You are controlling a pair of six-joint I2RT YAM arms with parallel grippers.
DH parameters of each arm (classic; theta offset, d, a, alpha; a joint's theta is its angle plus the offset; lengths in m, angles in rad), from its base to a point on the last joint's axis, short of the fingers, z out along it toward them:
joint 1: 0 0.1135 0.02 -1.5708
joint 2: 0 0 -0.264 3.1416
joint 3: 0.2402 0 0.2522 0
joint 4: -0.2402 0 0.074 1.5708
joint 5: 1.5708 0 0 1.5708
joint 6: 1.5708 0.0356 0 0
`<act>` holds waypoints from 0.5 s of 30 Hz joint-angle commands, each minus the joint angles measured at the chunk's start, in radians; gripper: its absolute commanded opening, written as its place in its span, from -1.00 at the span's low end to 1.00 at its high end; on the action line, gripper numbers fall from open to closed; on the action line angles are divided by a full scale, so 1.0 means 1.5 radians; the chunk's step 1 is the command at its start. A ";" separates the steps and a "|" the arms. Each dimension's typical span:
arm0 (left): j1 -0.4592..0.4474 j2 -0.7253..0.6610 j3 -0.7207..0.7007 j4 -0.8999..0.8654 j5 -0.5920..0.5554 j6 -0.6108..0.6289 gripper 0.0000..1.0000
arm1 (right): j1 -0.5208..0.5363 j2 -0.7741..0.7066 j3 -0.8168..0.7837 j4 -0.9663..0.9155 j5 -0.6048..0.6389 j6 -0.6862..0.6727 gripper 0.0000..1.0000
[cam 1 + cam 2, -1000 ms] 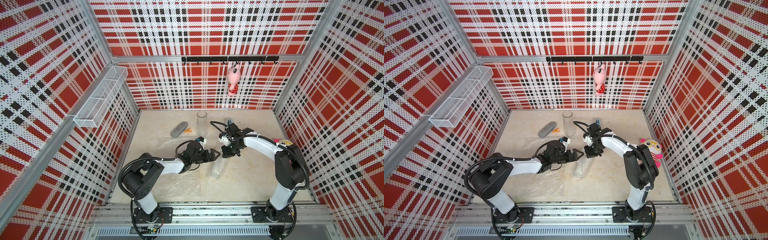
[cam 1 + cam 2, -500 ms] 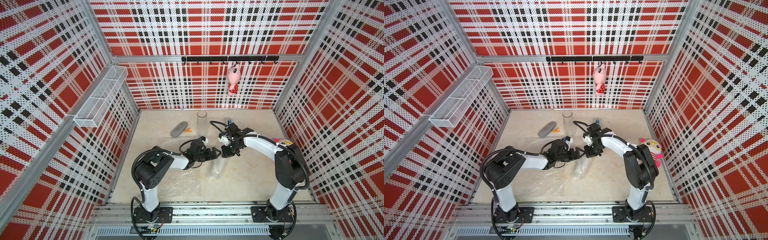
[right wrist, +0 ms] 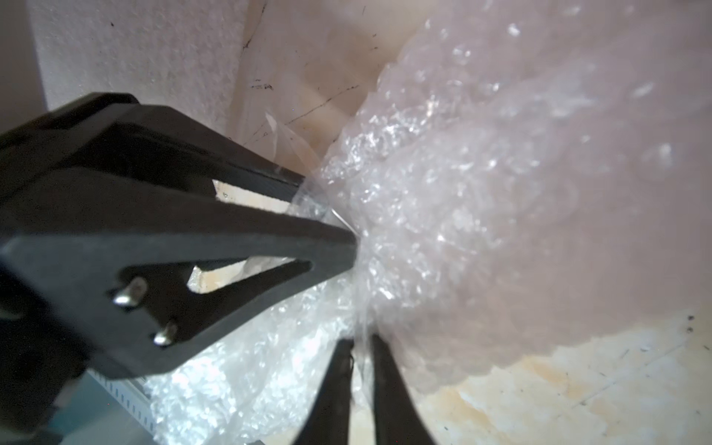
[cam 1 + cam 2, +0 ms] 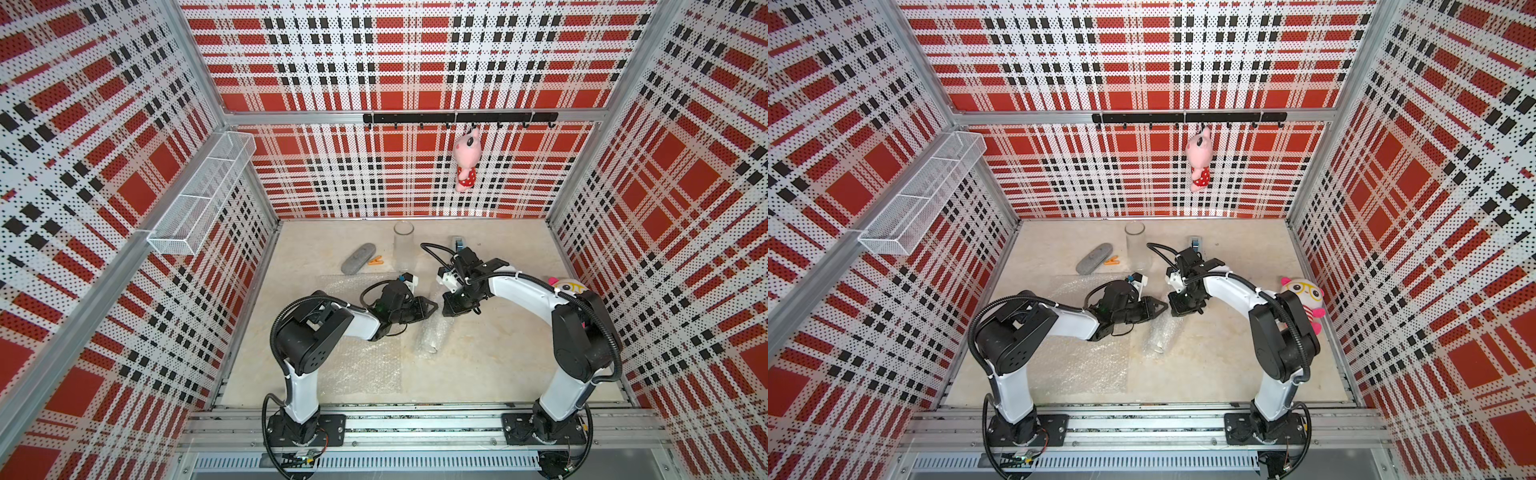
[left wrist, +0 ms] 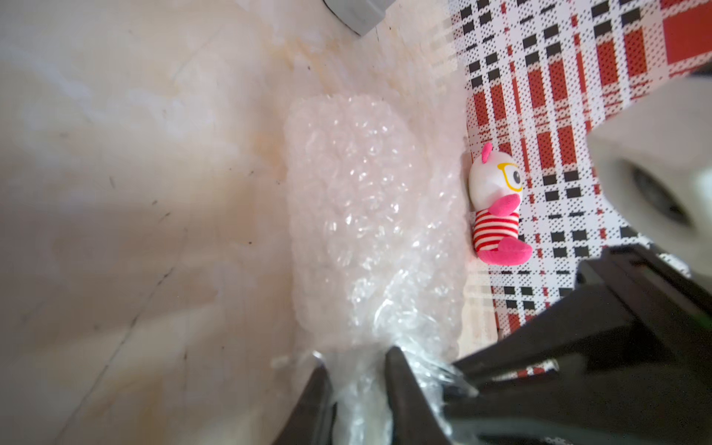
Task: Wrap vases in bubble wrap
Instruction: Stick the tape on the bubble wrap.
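step: closing the wrap [image 5: 366, 192] end on wrapped vase [image 4: 433, 337], mid-worktop | my left gripper [image 5: 356, 360] clenched on twisted wrap | my right gripper [image 3: 360, 346] barely apart around film, grip unclear | next, I judge: keep twist tight, free right; glass vase [image 4: 404, 245] unwrapped, back edge

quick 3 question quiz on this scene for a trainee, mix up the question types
1. True or false: the clear glass vase lies on its side.
2. What sits between the fingers of the left gripper?
A. bubble wrap
B. the orange clip
C. the grey oval case
3. Fill in: the spare bubble wrap sheet lies flat on the table, partly under the ___ arm.

Key: 1 false, it stands upright at the back. 2 A. 3 left.
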 commanded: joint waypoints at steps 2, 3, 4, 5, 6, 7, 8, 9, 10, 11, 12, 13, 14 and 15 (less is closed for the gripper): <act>-0.011 -0.012 -0.022 -0.003 -0.017 0.002 -0.64 | -0.012 -0.063 -0.011 0.026 0.002 0.011 -0.21; -0.013 -0.014 -0.023 -0.003 -0.019 0.001 -0.66 | -0.016 -0.076 -0.013 0.031 0.003 0.016 -0.13; -0.014 -0.016 -0.025 -0.003 -0.021 0.000 -0.66 | -0.020 -0.088 -0.016 0.034 0.007 0.022 -0.05; -0.017 -0.018 -0.027 -0.003 -0.024 -0.001 -0.67 | -0.024 -0.103 -0.021 0.039 0.014 0.029 0.05; -0.019 -0.022 -0.028 -0.003 -0.027 -0.002 -0.67 | -0.029 -0.117 -0.027 0.046 0.022 0.038 0.12; -0.021 -0.023 -0.027 -0.003 -0.029 -0.003 -0.68 | -0.035 -0.133 -0.039 0.057 0.032 0.053 0.19; -0.024 -0.025 -0.026 -0.003 -0.030 -0.004 -0.69 | -0.044 -0.153 -0.059 0.075 0.040 0.069 0.29; -0.027 -0.027 -0.024 -0.003 -0.031 -0.005 -0.69 | -0.055 -0.175 -0.087 0.099 0.044 0.087 0.40; -0.028 -0.028 -0.023 -0.003 -0.032 -0.006 -0.69 | -0.064 -0.194 -0.116 0.124 0.040 0.104 0.49; -0.030 -0.030 -0.022 -0.003 -0.033 -0.007 -0.70 | -0.073 -0.215 -0.155 0.161 0.030 0.131 0.57; -0.034 -0.029 -0.021 -0.003 -0.033 -0.008 -0.71 | -0.079 -0.236 -0.195 0.197 0.017 0.157 0.62; -0.035 -0.029 -0.021 -0.003 -0.034 -0.009 -0.72 | -0.082 -0.252 -0.229 0.238 0.002 0.182 0.67; -0.038 -0.029 -0.020 -0.003 -0.036 -0.010 -0.72 | -0.082 -0.268 -0.268 0.289 -0.019 0.212 0.75; -0.041 -0.030 -0.019 -0.003 -0.036 -0.012 -0.72 | -0.082 -0.281 -0.301 0.335 -0.040 0.241 0.84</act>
